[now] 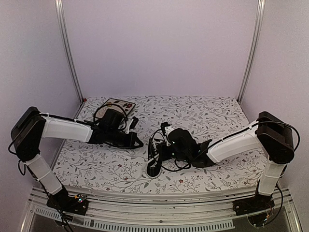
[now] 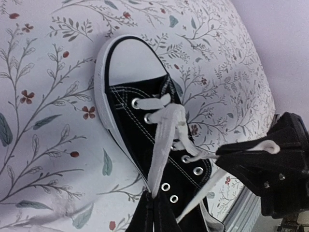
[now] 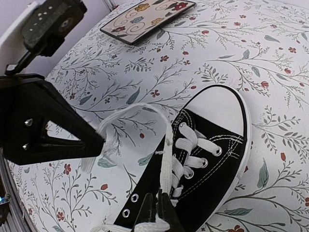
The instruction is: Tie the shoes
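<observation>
Floral cloth (image 2: 48, 121), sneaker (image 2: 126, 126) centre, L end effector (image 2: 153, 199) pinching lace (image 2: 166, 130)

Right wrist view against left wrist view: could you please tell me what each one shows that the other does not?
Only the right wrist view shows the square floral plate beyond the shoe, and the left hand seen from outside, shut on a white lace. Only the left wrist view shows the right hand from outside, pinching a lace end. Both show the black sneaker with its white toe cap, lying on the floral tablecloth.
</observation>
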You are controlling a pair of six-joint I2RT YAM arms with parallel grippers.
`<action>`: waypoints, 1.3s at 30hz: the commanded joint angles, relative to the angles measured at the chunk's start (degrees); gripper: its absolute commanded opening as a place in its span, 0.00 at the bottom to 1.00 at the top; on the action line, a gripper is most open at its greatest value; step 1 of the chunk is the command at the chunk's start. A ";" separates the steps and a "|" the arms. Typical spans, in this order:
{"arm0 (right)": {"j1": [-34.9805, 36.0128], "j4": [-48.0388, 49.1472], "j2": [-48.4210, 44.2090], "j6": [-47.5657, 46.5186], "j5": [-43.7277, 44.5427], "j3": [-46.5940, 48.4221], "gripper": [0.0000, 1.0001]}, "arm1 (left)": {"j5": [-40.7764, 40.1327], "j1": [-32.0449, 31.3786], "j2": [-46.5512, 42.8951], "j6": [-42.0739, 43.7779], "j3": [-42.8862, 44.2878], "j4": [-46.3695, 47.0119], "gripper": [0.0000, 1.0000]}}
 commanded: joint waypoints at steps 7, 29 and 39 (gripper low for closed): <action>-1.67 -0.40 -0.37 2.77 -4.40 2.51 0.02 | 8.83 -10.63 -10.10 -13.94 -6.83 -2.83 0.00; -2.76 -2.25 -0.86 4.14 -7.19 3.35 0.02 | 3.94 -21.68 -8.24 -23.05 -6.08 14.20 0.34; -2.87 0.40 -1.53 2.06 -10.45 2.75 0.02 | -11.19 -17.63 -14.23 -12.92 -7.09 -6.86 0.62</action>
